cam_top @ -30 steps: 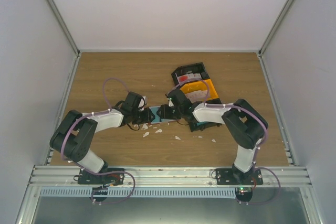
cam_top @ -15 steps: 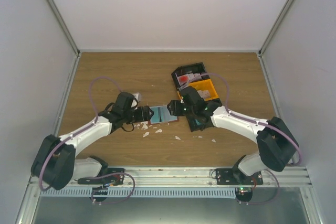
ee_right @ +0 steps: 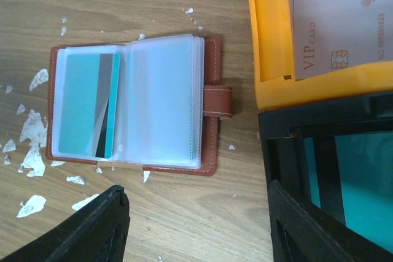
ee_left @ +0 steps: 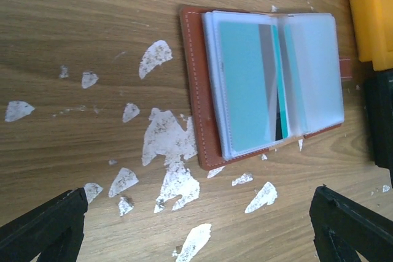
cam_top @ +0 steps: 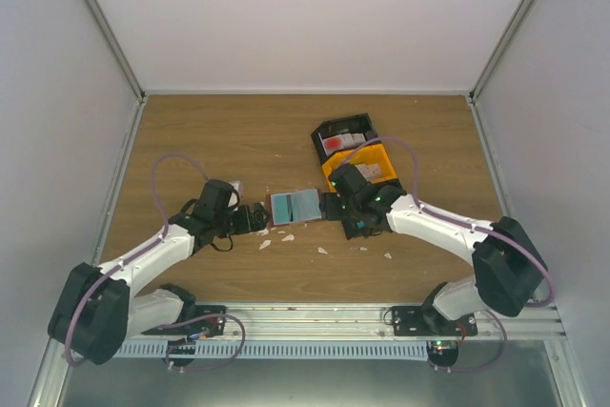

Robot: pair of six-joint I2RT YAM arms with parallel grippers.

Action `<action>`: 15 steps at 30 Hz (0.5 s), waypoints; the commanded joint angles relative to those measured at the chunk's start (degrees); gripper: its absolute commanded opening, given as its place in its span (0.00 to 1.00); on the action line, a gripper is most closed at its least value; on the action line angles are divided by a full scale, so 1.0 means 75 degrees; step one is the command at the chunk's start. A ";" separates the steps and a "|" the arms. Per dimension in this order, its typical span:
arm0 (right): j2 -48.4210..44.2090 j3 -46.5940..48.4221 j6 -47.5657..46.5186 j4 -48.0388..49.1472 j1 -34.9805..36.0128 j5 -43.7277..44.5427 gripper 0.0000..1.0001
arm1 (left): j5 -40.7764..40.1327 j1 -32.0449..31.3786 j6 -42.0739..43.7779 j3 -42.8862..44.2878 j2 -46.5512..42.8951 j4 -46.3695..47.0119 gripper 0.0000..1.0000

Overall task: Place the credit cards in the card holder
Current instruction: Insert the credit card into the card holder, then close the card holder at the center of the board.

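— Since the card holder (cam_top: 294, 205) lies open on the worktop (cam_top: 191, 140), right between the two arms, what should happen next?
— I think one more card has to come over. One teal card (ee_right: 86, 105) sits in a clear pocket already. The page on the strap side looks empty.
— Are the grippers holding anything?
— No. The left gripper (ee_left: 196, 225) is spread wide, with nothing in it. The right gripper (ee_right: 196, 225) is open and empty too. Both hang near the holder and do not touch it.
— Where are the other cards?
— A whitish-pink card (ee_right: 344, 23) lies in the yellow bin (ee_right: 264, 41), just beside the holder. Something teal, likely one more card, shows in the black bin (ee_right: 279, 133).
— So how do we do it well?
— The right arm is nearer the bins, so it should probably fetch. Pinch the card by one short end, so most of it sticks out. The left gripper could press the brown cover down, so the holder does not slide. Then push the card in flat and slowly, into the empty pocket.
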 commanded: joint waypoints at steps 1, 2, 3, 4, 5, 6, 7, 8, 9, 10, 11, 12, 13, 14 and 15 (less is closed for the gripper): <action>0.0345 0.0098 -0.0210 0.0021 0.0080 -0.0148 0.60 | 0.0402 0.0286 -0.0255 -0.0297 -0.0005 0.0420 0.99; 0.0468 0.0105 -0.0240 0.0092 0.0082 -0.0242 0.59 | 0.0580 0.0354 -0.0287 -0.0393 -0.0051 0.0525 0.99; 0.0595 0.0134 -0.0280 0.0161 0.0079 -0.0319 0.58 | 0.0678 0.0442 -0.0334 -0.0487 -0.0087 0.0610 0.98; 0.0722 0.0168 -0.0344 0.0228 0.0074 -0.0417 0.57 | 0.0794 0.0504 -0.0384 -0.0612 -0.0122 0.0726 0.95; 0.0874 0.0240 -0.0419 0.0267 0.0084 -0.0488 0.56 | 0.0906 0.0568 -0.0427 -0.0703 -0.0152 0.0886 0.92; 0.1039 0.0338 -0.0477 0.0284 0.0085 -0.0511 0.56 | 0.1004 0.0639 -0.0485 -0.0777 -0.0167 0.0995 0.88; 0.1200 0.0444 -0.0544 0.0305 0.0080 -0.0539 0.56 | 0.1095 0.0687 -0.0528 -0.0831 -0.0162 0.1123 0.83; 0.1374 0.0561 -0.0623 0.0334 0.0082 -0.0576 0.55 | 0.1164 0.0728 -0.0564 -0.0890 -0.0168 0.1243 0.78; 0.1532 0.0673 -0.0699 0.0370 0.0085 -0.0628 0.55 | 0.1224 0.0757 -0.0611 -0.0924 -0.0153 0.1334 0.74; 0.1705 0.0793 -0.0767 0.0408 0.0080 -0.0664 0.55 | 0.1268 0.0797 -0.0640 -0.0950 -0.0132 0.1424 0.70; 0.1847 0.0894 -0.0839 0.0441 0.0082 -0.0671 0.55 | 0.1308 0.0830 -0.0670 -0.0963 -0.0084 0.1499 0.66; 0.1995 0.1001 -0.0868 0.0443 0.0082 -0.0670 0.55 | 0.1374 0.0859 -0.0675 -0.0965 -0.0040 0.1571 0.64; 0.2135 0.1110 -0.0887 0.0425 0.0079 -0.0621 0.55 | 0.1437 0.0890 -0.0676 -0.0949 0.0009 0.1640 0.62; 0.2252 0.1204 -0.0896 0.0415 0.0074 -0.0490 0.54 | 0.1497 0.0915 -0.0670 -0.0927 0.0077 0.1678 0.61; 0.2369 0.1292 -0.0901 0.0406 0.0072 -0.0365 0.54 | 0.1544 0.0931 -0.0659 -0.0884 0.0156 0.1696 0.61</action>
